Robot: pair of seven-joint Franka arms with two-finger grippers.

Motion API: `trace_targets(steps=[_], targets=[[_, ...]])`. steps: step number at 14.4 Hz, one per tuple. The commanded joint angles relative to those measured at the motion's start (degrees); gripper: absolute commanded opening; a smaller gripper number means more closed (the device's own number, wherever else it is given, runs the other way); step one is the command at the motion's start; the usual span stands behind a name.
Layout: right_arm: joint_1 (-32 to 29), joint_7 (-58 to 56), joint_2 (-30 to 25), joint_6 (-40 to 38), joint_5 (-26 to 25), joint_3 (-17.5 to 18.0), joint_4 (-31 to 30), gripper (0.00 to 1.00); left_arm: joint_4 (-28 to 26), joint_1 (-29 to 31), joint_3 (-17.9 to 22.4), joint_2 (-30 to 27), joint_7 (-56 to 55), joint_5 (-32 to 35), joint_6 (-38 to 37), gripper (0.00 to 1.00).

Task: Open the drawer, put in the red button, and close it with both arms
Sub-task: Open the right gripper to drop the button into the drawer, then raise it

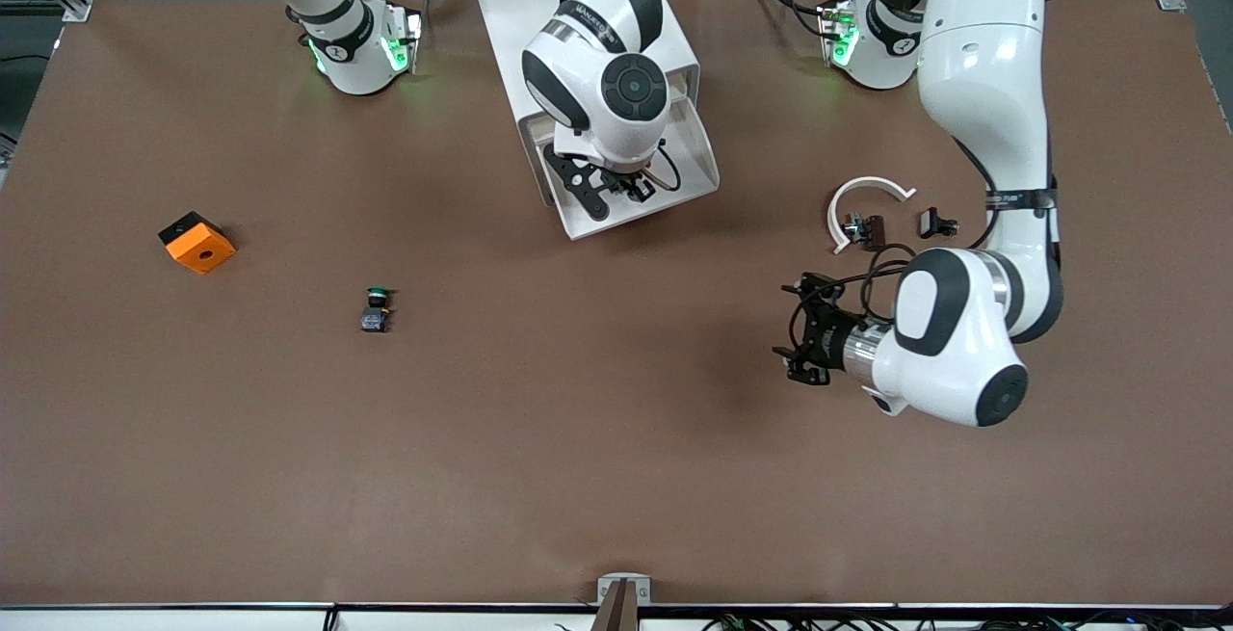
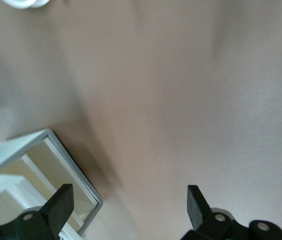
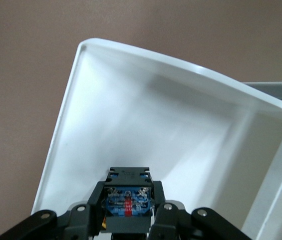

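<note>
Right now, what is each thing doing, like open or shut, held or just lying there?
drawer: pulled open
red button: held over the open drawer
right gripper: shut on the red button
left gripper: open, holding nothing, over bare table
green button: lying on the table
orange block: lying on the table

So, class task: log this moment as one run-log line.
drawer: open | right end effector: over drawer, holding red button | left end effector: open, over table

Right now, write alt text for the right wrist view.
The right gripper holds the red button by its blue-grey body over the open white drawer, whose inside shows nothing else. Brown table surrounds the drawer.
</note>
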Motion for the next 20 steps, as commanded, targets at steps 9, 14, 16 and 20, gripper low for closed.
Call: trace_targets(steps=[9,14,16,20], targets=[[-3.4,-1.0,-5.6,-7.1,1.4,-1.0,3.6,1.00,-8.1,-5.2,0.6,-9.7,53.1,17.1,10.5,1.00],[-11.5,-15.9,-12.1,-19.0,1.3,-1.1,7.8,1.00,-13.4,-11.2,-0.6,-11.6,56.4,17.1,18.0,1.00],[-16.1,-26.1,-15.5,-23.2,1.4,-1.1,7.6,1.00,-17.2,-13.3,-3.5,-11.2,56.4,17.3,23.8,1.00],[-25.4,-48.0,-24.3,-27.5,1.1,-1.2,2.5,1.00,-21.5,-19.9,-4.0,-9.5,51.8,16.5,28.2,1.00]])
